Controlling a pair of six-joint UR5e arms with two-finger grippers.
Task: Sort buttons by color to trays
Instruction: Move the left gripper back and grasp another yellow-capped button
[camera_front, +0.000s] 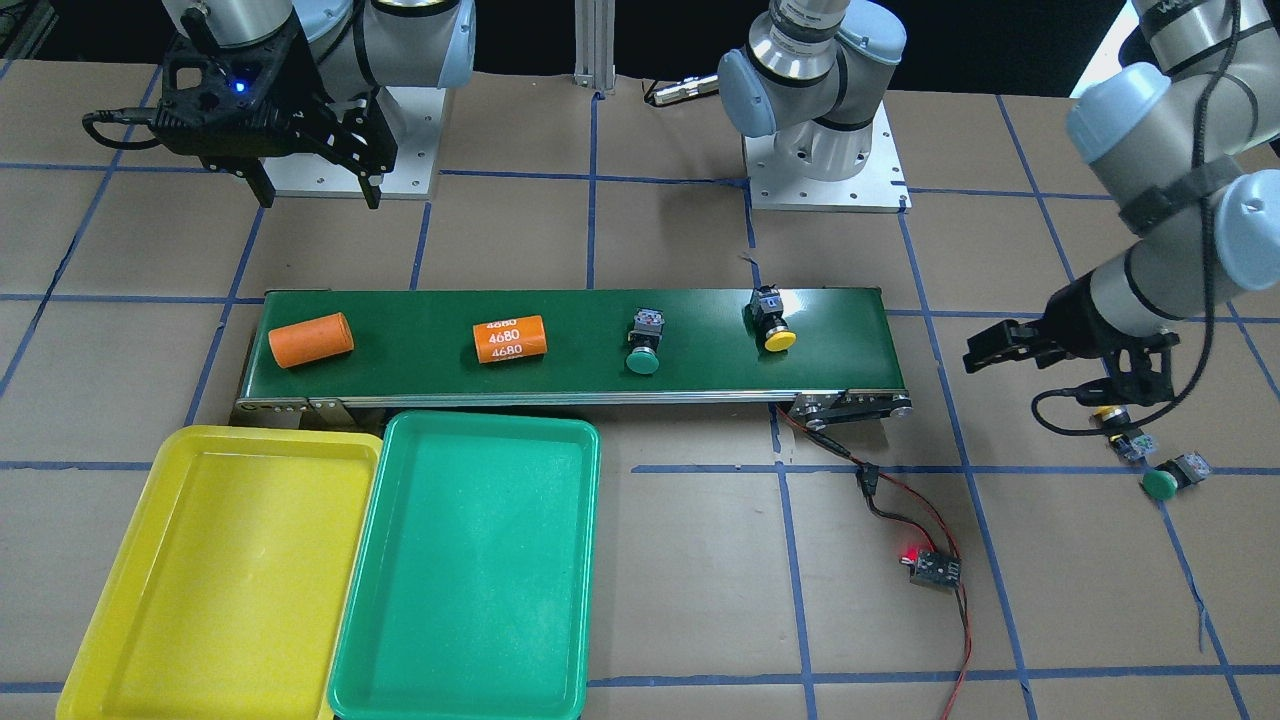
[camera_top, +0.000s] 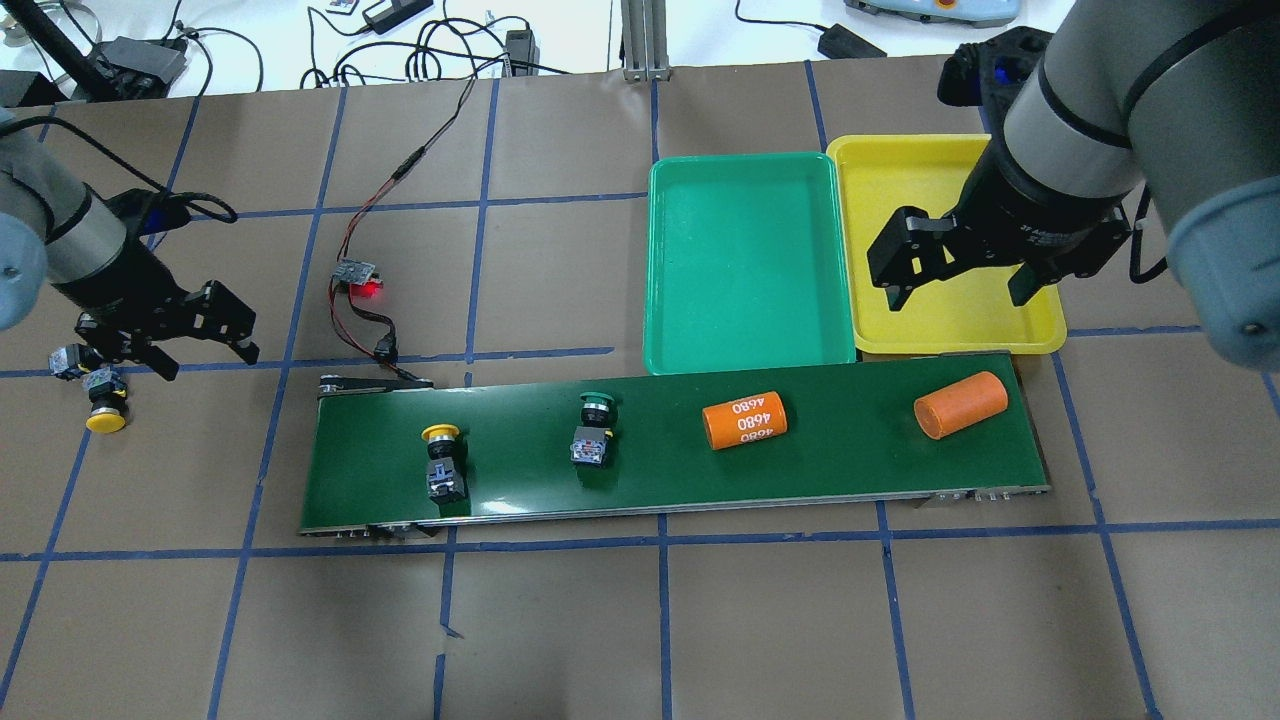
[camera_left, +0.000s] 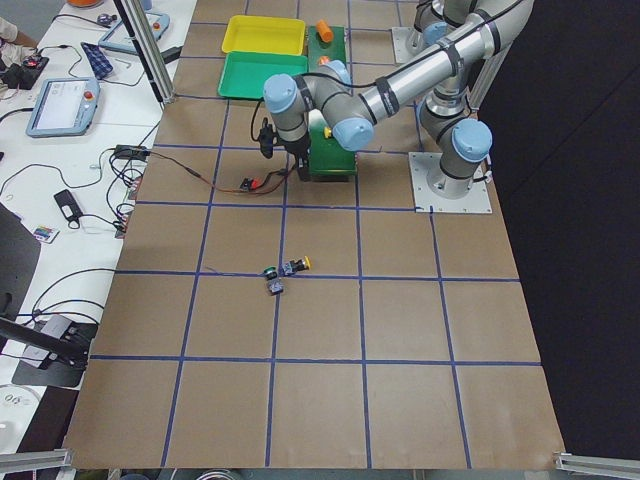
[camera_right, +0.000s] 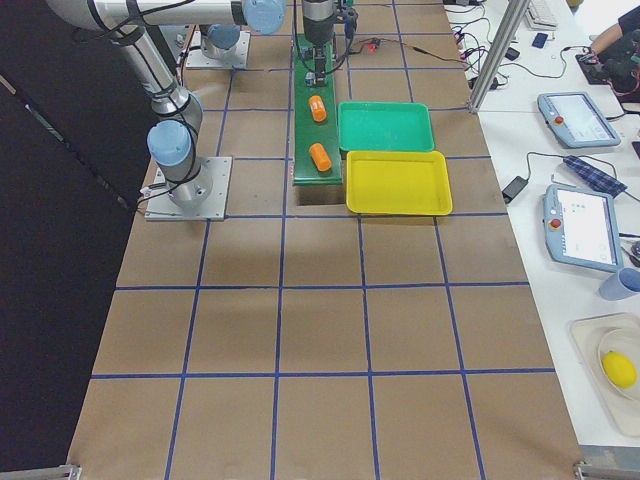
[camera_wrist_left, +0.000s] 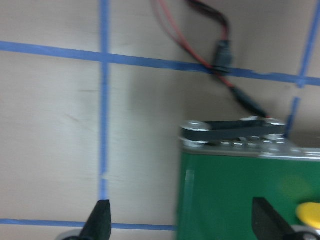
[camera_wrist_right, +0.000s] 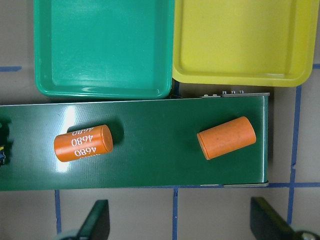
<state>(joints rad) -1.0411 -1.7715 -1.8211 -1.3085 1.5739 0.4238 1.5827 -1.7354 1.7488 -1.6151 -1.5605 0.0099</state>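
Observation:
A yellow button (camera_top: 441, 434) and a green button (camera_top: 597, 402) lie on the dark-green belt (camera_top: 850, 460). A second yellow button (camera_top: 105, 420) and a second green button (camera_front: 1160, 484) lie on the table beyond the belt's left end. My left gripper (camera_top: 205, 360) is open and empty, hovering between those two buttons and the belt; its wrist view (camera_wrist_left: 182, 222) shows the belt's end and a yellow cap (camera_wrist_left: 307, 212). My right gripper (camera_top: 957, 293) is open and empty above the belt. The green tray (camera_top: 745, 250) sits beside the yellow tray. Both trays hold nothing.
Two orange cylinders lie on the belt's right half, one marked 4680 (camera_top: 745, 422) and one plain (camera_top: 960, 404). A small board with a red light (camera_top: 360, 280) and red-black wires lie on the table near the belt's left end.

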